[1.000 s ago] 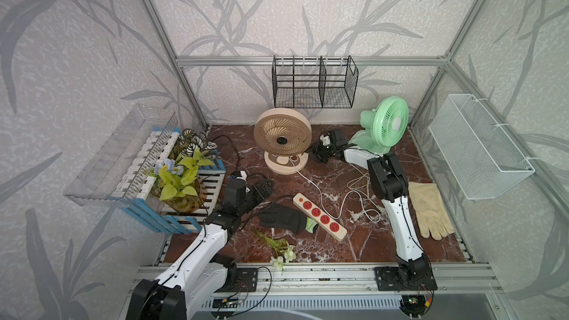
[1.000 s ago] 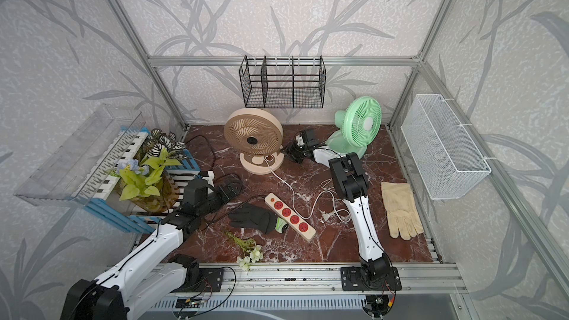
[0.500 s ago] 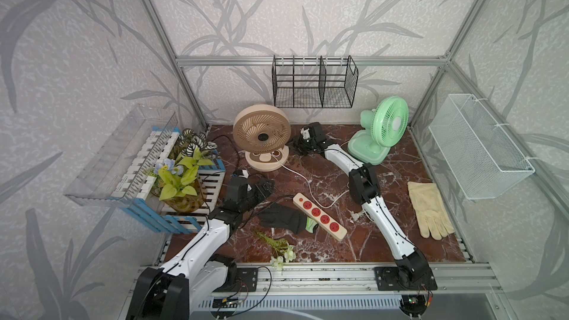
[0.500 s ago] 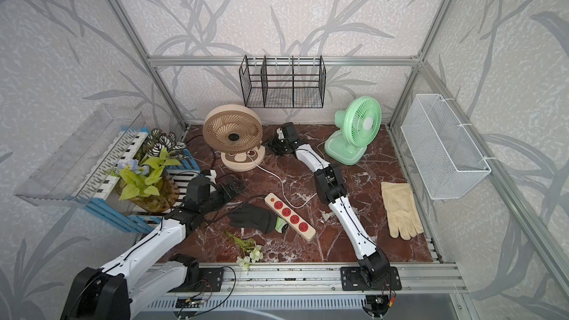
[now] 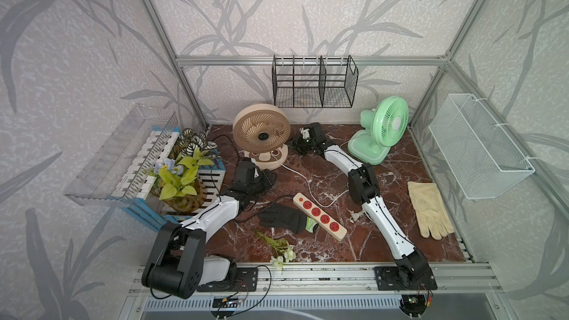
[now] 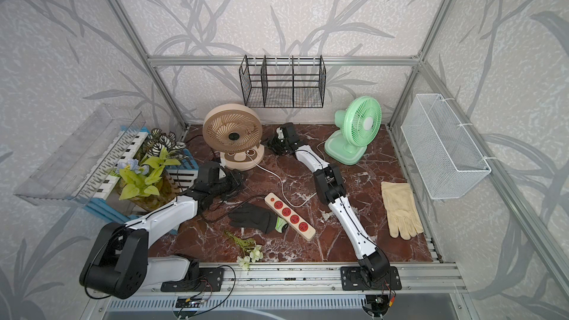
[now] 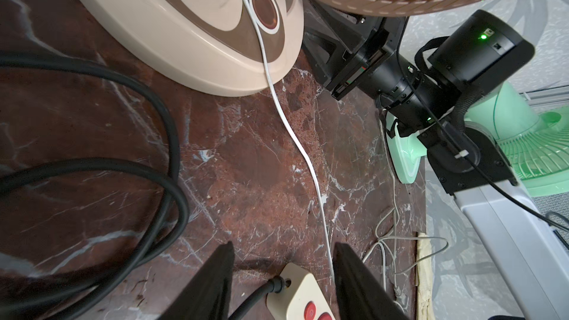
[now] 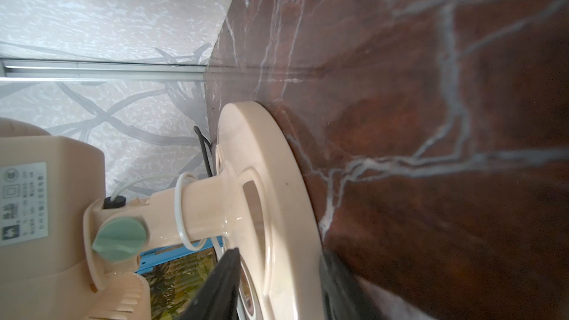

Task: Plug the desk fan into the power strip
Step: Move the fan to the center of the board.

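Power strip (image 5: pixel 318 215) is lying sockets-up near the middle of the marble tabletop (image 5: pixel 385 241), running from ten o'clock to four o'clock. A flower sprig (image 5: pixel 278 247) is lying nearer the front rail at its seven o'clock, and a black glove (image 5: pixel 281 218) is resting against its nine o'clock side. A cream glove (image 5: pixel 429 207) is lying well apart at its three o'clock. The strip's black cord (image 7: pixel 92 161) is looping away toward ten o'clock, where the left gripper (image 7: pixel 283 244) is hovering over the marble, jaws standing apart and gripping nothing. A white cord (image 5: pixel 308 180) is trailing from the beige desk fan (image 5: pixel 261 133) at eleven o'clock and curving just beside the strip. At that fan's three o'clock, the right gripper (image 8: pixel 280 252) is pinching the rim of its round base, one finger on the top face and the other outside the edge. A green fan (image 5: pixel 385 127) is standing at the back, at two o'clock.
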Motion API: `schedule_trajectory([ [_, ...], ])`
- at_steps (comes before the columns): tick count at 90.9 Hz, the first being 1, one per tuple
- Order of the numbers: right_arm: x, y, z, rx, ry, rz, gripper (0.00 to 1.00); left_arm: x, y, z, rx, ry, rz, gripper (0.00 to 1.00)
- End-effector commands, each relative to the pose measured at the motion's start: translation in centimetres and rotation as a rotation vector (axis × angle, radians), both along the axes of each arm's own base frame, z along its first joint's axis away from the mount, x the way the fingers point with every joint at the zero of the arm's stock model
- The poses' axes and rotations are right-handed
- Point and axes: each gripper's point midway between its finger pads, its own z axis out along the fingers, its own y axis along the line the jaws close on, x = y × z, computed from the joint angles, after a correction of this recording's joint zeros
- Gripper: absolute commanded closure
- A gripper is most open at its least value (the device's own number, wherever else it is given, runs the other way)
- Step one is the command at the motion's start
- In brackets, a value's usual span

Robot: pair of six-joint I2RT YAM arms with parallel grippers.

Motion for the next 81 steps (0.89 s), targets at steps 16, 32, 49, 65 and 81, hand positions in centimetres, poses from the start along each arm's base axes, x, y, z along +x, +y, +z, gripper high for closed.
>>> schedule_trajectory([
  [16, -3.2, 4.3, -0.8, 0.041, 0.037, 0.097, 0.54, 2.1, 0.7, 1.9, 0.048, -0.053, 0.023, 0.48],
  [32, -4.6, 6.0, -1.4, 0.049, 0.037, 0.129, 0.54, 2.1, 1.3, 1.8, 0.067, -0.044, 0.041, 0.50],
  [49, -4.4, 4.8, -0.5, 0.037, 0.034, 0.113, 0.53, 2.7, 2.5, 1.0, 0.113, -0.024, 0.056, 0.53],
  [65, -2.6, 1.2, 4.2, 0.034, -0.031, 0.066, 0.44, 3.0, 3.4, 0.3, 0.159, 0.003, 0.067, 0.54],
  [81, -2.7, -2.5, 9.3, 0.014, -0.108, 0.046, 0.38, 3.5, 4.3, -1.7, 0.206, 0.045, 0.088, 0.56],
])
